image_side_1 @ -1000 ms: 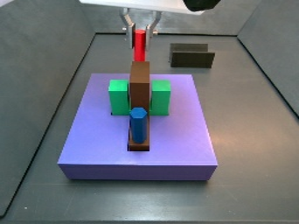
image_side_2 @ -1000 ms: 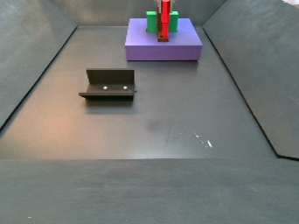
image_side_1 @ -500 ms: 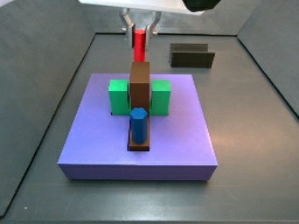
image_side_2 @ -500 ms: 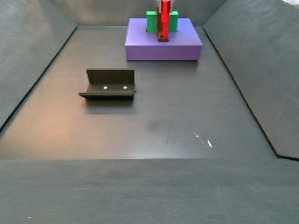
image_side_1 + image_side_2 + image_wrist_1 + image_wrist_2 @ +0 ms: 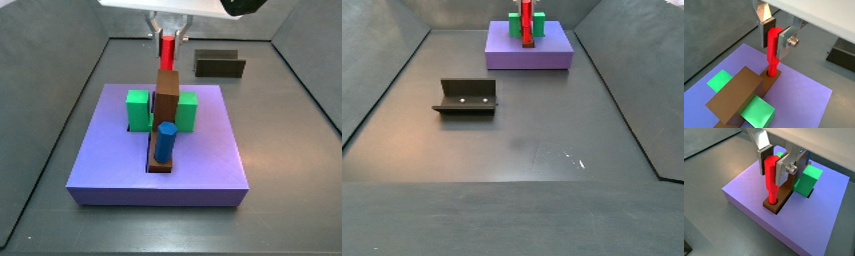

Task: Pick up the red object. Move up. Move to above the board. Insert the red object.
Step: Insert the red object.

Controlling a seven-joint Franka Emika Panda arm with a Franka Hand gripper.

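Note:
My gripper (image 5: 775, 42) is shut on the red object (image 5: 773, 55), a thin upright red peg. Its lower tip sits in the hole at the end of the brown bar (image 5: 741, 95) on the purple-blue board (image 5: 804, 95). Both wrist views show this; the peg (image 5: 771, 185) stands on the bar end (image 5: 784, 195). In a side view the gripper (image 5: 167, 38) holds the peg (image 5: 167, 50) over the bar's far end (image 5: 166, 95). The peg (image 5: 527, 25) also shows on the board (image 5: 529, 58).
Green blocks (image 5: 136, 110) (image 5: 185, 110) flank the brown bar. A blue hexagonal peg (image 5: 167, 143) stands at the bar's near end. The dark fixture (image 5: 219, 64) (image 5: 466, 96) stands on the grey floor apart from the board. Grey walls enclose the floor.
The gripper with the red peg has shifted slightly sideways over the board. The brown bar and blue peg appear nudged the same way. The grip has not changed.

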